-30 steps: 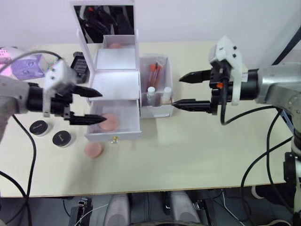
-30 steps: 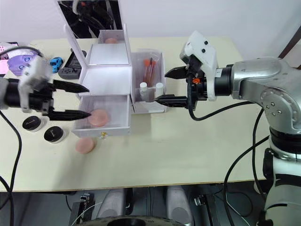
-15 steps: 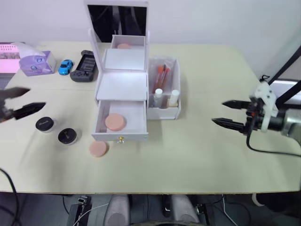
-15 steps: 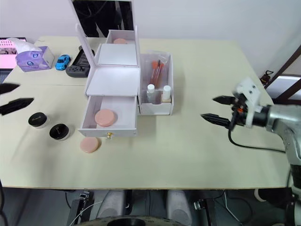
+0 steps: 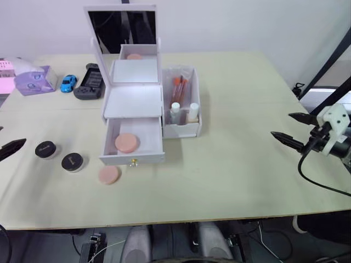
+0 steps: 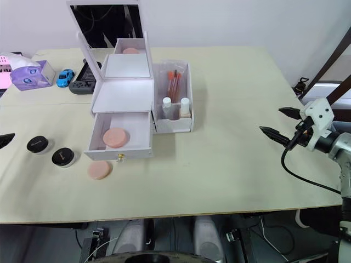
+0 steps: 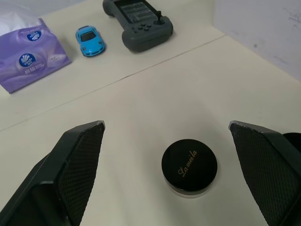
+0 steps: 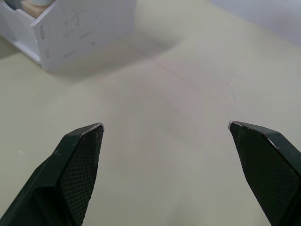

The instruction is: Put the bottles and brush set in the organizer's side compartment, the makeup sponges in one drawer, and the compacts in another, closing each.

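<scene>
Compacts: one (image 7: pixel 189 167) lies on the table ahead of the wide-open left gripper's (image 7: pixel 167 136) fingertips, not touched. The right gripper (image 6: pixel 279 125) is open too, well apart from the organizer (image 8: pixel 70 26), holding nothing.

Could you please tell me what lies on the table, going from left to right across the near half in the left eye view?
Left gripper → first black compact → second black compact → loose pink makeup sponge → open drawer holding another sponge → right gripper.
</scene>
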`<state>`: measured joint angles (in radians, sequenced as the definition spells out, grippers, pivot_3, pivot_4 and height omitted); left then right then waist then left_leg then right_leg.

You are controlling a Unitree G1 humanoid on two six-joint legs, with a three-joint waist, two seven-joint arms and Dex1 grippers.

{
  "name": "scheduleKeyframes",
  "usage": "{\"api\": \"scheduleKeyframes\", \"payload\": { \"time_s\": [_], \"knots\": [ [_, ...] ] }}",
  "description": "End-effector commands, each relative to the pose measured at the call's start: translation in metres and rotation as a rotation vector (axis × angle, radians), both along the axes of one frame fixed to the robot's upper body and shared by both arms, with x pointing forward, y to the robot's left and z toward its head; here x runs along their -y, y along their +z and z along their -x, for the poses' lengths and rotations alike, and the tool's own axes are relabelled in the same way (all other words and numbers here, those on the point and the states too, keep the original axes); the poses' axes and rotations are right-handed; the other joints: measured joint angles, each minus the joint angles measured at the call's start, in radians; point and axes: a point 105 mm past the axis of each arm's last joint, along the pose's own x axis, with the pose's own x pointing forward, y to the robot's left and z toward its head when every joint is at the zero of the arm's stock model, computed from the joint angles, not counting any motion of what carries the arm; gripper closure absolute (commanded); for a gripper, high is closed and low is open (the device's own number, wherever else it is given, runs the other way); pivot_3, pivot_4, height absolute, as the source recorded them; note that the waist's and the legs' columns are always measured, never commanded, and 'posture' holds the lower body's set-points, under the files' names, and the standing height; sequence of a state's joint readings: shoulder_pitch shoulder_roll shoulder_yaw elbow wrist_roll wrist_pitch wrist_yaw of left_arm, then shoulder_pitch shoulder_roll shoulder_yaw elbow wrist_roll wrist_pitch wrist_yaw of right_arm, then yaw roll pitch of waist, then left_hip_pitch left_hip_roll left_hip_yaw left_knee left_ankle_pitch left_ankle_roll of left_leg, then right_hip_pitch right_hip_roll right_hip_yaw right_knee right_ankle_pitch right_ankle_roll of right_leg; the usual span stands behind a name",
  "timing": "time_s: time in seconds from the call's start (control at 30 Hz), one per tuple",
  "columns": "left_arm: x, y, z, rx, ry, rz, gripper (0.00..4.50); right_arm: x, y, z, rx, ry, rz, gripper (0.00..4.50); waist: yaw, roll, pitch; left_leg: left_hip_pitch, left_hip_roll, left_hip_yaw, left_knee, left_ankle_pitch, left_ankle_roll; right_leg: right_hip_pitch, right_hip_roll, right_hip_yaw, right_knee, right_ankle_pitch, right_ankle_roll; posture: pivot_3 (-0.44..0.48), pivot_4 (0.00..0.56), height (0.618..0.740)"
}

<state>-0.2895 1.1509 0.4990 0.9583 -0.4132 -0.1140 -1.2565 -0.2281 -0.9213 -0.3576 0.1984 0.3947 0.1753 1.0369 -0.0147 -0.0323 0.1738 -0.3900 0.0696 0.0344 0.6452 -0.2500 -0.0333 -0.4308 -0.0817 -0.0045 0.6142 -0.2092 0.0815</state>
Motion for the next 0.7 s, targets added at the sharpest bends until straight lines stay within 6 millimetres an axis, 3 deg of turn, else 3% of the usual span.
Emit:
{"api": "scheduleKeyframes", "payload": {
  "time_s": [0.03,0.2,0.27,0.33,0.5,0.7],
  "knots": [
    [0.001,0.013,-0.003,0.066,-0.005,-0.01,0.05,-0.007,0.017,-0.002,0.064,0.029,0.006,0.0,0.0,0.0,0.0,0.0,0.0,0.0,0.0,0.0,0.0,0.0,0.0,0.0,0.0,0.0,0.0,0.0,0.15,0.729],
    [0.015,0.017,-0.006,0.089,-0.061,0.002,0.05,-0.033,0.031,-0.005,0.07,0.135,0.004,0.0,0.001,0.0,0.0,-0.001,0.0,0.0,0.0,0.0,0.0,0.0,0.0,0.0,0.0,0.0,0.0,0.0,0.15,0.729],
    [0.033,0.017,-0.003,0.091,-0.128,0.012,0.05,-0.064,0.039,0.0,0.021,0.273,0.003,0.0,-0.005,0.0,0.0,0.0,0.0,0.0,0.0,0.0,0.0,0.0,0.0,0.0,0.0,0.0,0.0,0.0,0.15,0.729],
    [0.047,0.016,0.002,0.089,-0.162,0.019,0.05,-0.082,0.042,0.003,-0.046,0.338,-0.004,0.0,-0.007,0.001,0.0,0.0,0.001,0.002,0.0,0.0,0.0,-0.001,-0.001,0.001,0.0,0.0,0.0,0.0,0.15,0.729],
    [0.085,0.007,0.029,0.075,-0.191,0.033,0.05,-0.122,0.055,0.012,-0.127,0.51,0.05,0.0,-0.004,0.0,0.0,-0.002,0.001,0.003,-0.002,0.0,0.0,-0.005,-0.001,0.001,-0.001,0.0,0.0,0.0,0.15,0.729],
    [0.134,-0.026,0.067,-0.039,-0.209,0.112,0.05,-0.181,0.086,-0.001,-0.097,0.68,0.055,0.0,-0.012,0.0,0.001,-0.002,0.002,0.005,-0.001,-0.001,-0.001,-0.012,-0.002,0.002,-0.001,-0.001,0.002,0.0,0.15,0.729]
  ]
}}
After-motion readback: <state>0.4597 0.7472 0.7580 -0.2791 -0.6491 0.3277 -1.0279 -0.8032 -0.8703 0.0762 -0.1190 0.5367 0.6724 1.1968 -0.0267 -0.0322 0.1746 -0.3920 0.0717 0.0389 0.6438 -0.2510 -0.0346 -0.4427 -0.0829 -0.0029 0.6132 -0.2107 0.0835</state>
